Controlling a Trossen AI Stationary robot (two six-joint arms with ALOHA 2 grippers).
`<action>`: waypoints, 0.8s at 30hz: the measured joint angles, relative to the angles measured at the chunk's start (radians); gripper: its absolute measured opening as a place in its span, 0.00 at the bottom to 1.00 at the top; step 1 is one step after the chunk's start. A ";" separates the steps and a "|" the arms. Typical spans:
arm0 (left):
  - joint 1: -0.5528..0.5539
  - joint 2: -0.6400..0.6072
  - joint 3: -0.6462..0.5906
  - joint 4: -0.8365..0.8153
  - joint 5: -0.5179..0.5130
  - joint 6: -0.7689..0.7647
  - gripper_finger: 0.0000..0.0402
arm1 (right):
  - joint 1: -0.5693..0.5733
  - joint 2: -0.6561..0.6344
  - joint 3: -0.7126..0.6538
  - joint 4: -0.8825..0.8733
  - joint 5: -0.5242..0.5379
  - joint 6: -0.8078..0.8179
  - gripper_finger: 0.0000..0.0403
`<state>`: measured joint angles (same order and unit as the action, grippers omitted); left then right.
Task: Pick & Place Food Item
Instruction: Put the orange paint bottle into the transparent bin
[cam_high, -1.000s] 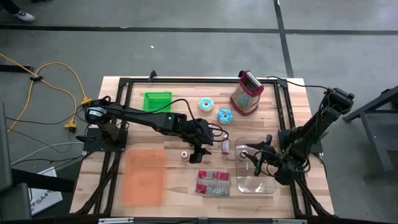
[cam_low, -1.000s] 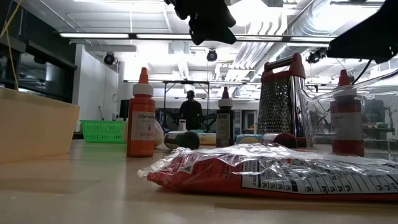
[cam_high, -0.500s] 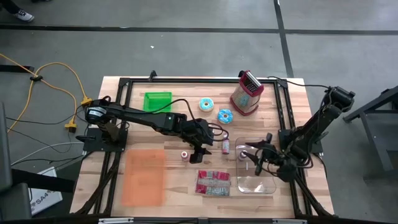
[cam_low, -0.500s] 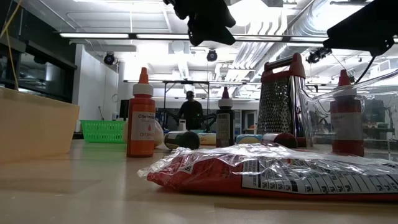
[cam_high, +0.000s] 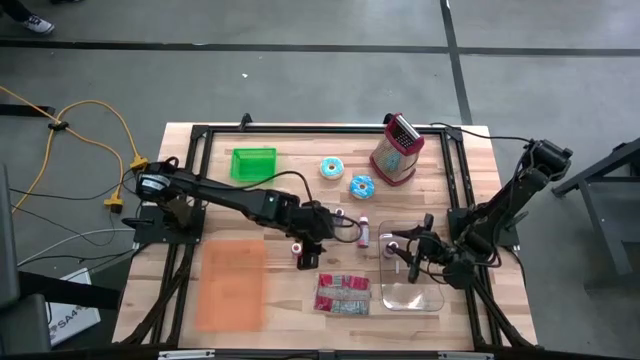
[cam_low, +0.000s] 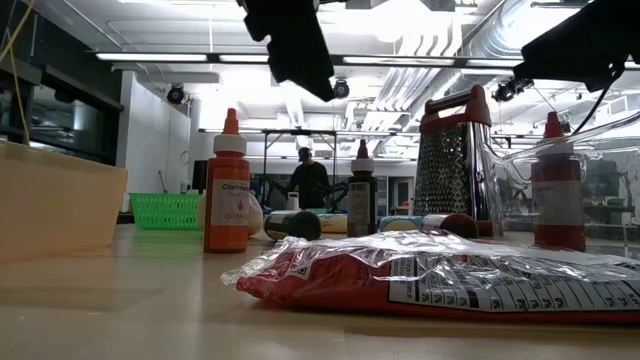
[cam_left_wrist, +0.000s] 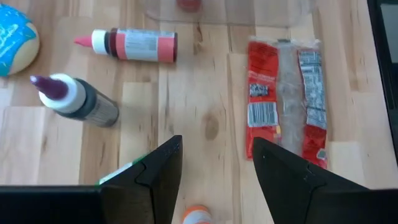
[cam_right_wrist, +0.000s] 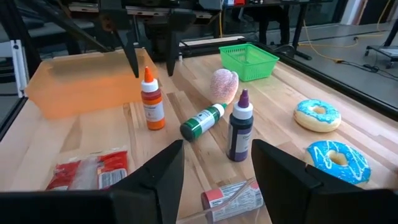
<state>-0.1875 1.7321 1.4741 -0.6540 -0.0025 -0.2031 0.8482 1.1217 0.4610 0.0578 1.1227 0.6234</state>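
Your left gripper (cam_left_wrist: 214, 180), jaws apart and empty, hangs above and to one side of the orange bottle (cam_left_wrist: 196, 215); dropping off-centre tips it.

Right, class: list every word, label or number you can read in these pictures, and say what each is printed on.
"SA4": on the white box on the floor left of the table; the rest is cut off.
Orange bottle: the label has print, too blurred to read.
Red snack packet: barcode and fine print, too small to read.
Pink-labelled bottle: print too small to read.
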 joint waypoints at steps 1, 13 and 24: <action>-0.003 0.000 -0.002 -0.001 0.000 0.000 0.47 | 0.000 0.000 0.000 0.000 -0.001 0.000 0.44; -0.014 0.000 -0.077 -0.020 0.006 0.013 0.47 | 0.000 0.000 0.000 0.000 -0.006 0.000 0.44; -0.024 0.000 -0.096 -0.053 -0.009 0.012 0.47 | 0.000 0.000 0.000 0.008 -0.007 0.004 0.44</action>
<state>-0.2117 1.7317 1.3777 -0.7066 -0.0114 -0.1913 0.8482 1.1221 0.4610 0.0654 1.1160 0.6270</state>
